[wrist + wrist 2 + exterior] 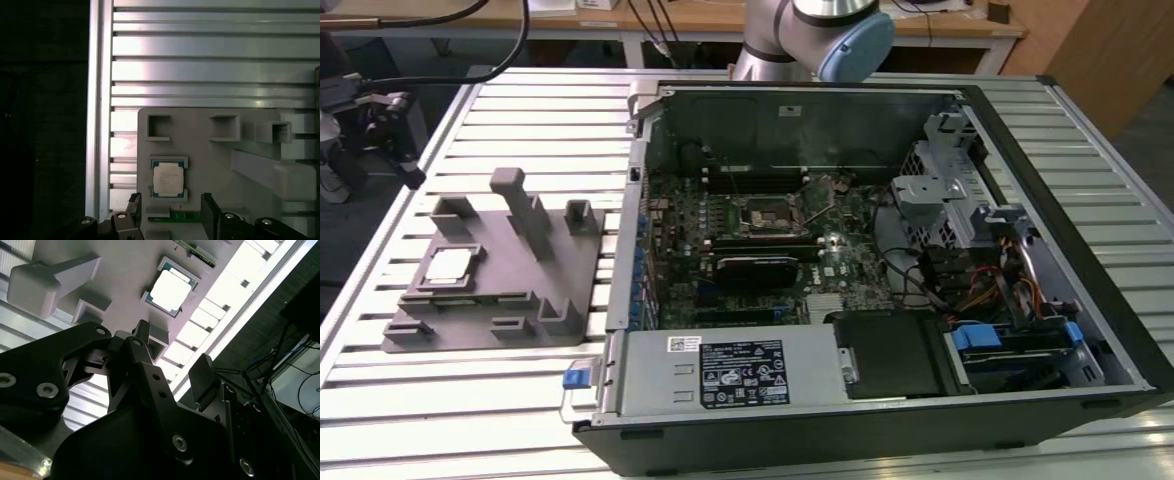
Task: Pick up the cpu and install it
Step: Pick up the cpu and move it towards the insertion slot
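Surrounding the cpu (168, 179), grey fixture (212, 165) blocks.

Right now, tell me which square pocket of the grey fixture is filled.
The one holding the cpu, closest to the open gripper; the other square pockets farther along the grey fixture are empty.

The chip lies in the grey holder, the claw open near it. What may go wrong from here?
The chip lies in a shallow pocket of the grey holder with raised lips on two sides; the open claw may strike them. The chip is thin and flat, so a grip on its edges might slip. The socket sits deep in the computer case beside cables; the claw might bump them.
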You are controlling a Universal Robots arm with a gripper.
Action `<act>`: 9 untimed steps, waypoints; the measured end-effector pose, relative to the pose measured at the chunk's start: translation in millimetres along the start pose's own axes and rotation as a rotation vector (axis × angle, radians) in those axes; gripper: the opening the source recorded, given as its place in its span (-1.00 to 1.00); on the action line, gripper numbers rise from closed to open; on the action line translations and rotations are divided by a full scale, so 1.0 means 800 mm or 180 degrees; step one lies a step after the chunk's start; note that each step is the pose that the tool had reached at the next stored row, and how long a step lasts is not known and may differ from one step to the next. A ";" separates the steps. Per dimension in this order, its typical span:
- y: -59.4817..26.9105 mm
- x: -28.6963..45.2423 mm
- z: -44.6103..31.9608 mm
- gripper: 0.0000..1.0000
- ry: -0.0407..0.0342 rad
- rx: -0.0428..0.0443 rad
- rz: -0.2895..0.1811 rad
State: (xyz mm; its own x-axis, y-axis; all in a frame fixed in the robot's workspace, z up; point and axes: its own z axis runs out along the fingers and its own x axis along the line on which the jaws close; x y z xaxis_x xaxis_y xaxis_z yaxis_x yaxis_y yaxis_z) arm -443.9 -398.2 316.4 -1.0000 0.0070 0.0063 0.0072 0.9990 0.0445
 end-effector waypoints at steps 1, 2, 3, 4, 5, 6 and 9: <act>0.000 0.0000 0.0008 0.18 0.0000 0.0000 0.0000; 0.000 0.0000 0.0013 0.18 0.0000 0.0000 0.0000; 0.000 0.0000 0.0028 0.18 0.0001 0.0000 0.0000; 0.000 0.0000 0.0036 0.18 0.0001 0.0000 0.0000; 0.000 0.0000 0.0043 0.18 0.0001 0.0000 0.0000; 0.000 0.0000 0.0050 0.18 0.0002 0.0000 0.0000; 0.000 0.0000 0.0072 0.18 0.0002 0.0000 0.0000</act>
State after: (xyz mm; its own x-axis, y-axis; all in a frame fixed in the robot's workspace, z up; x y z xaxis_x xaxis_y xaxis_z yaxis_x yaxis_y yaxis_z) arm -443.9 -398.2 310.7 -1.0000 0.0069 0.0068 0.0072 0.9990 0.0445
